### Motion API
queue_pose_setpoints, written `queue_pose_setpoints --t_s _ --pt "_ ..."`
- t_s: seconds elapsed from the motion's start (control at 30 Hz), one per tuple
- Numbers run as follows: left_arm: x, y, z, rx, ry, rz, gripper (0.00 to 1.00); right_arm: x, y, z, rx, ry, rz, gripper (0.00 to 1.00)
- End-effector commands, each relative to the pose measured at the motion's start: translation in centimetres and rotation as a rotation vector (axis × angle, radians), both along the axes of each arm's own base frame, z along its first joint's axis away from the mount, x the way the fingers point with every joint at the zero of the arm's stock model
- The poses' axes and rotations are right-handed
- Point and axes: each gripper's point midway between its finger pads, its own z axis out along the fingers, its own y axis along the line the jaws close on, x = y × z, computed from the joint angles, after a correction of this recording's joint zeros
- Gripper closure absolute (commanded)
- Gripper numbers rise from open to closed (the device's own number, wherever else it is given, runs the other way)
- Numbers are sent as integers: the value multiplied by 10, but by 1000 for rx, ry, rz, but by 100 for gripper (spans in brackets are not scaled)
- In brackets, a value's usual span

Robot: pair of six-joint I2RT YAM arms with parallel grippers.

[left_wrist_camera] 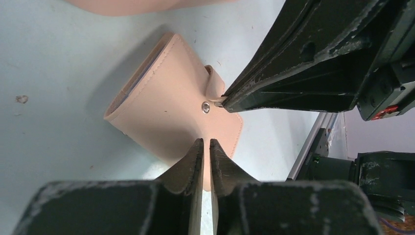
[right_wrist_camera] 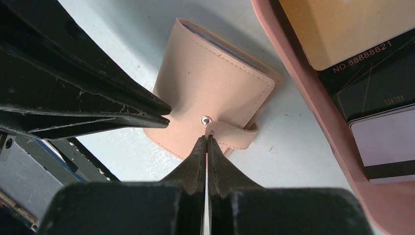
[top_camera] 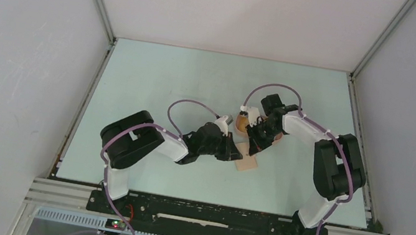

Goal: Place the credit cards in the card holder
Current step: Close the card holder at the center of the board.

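Right wrist view, nearest first: the right pincer (right_wrist_camera: 208,139) is clenched on the free end of the strap (right_wrist_camera: 235,134), its tips just beside the snap (right_wrist_camera: 206,119). The stud shows bare, so the strap seems already off it. The card holder (right_wrist_camera: 215,83) lies folded flat on the bench (right_wrist_camera: 122,29). At the holder's edge opposite the strap's loop, the left pincer (right_wrist_camera: 164,113) is shut, its tips over the leather. Beyond the holder, on the loop side, sits the pink tray (right_wrist_camera: 311,98) with the credit cards (right_wrist_camera: 342,29) lying inside. A bluish line shows in the holder's mouth; whether it is a card I cannot tell.

The step looks like opening the cover. It would be best to swing the strap up and back round the holder's edge with the right pincer. Meanwhile the left should pin the holder down, so it neither lifts nor slides against the tray.
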Motion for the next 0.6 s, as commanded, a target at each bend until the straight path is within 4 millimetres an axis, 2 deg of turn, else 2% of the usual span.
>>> queue_pose_setpoints --t_s 0.0,0.3,0.57 --pt "3 3 0 -18 -2 13 87 9 3 6 4 -22 -5 96" --pt "3 3 -1 -19 1 10 88 6 9 2 22 21 -13 89" --pt "3 3 -1 -19 2 10 88 7 7 11 49 23 -37 85"
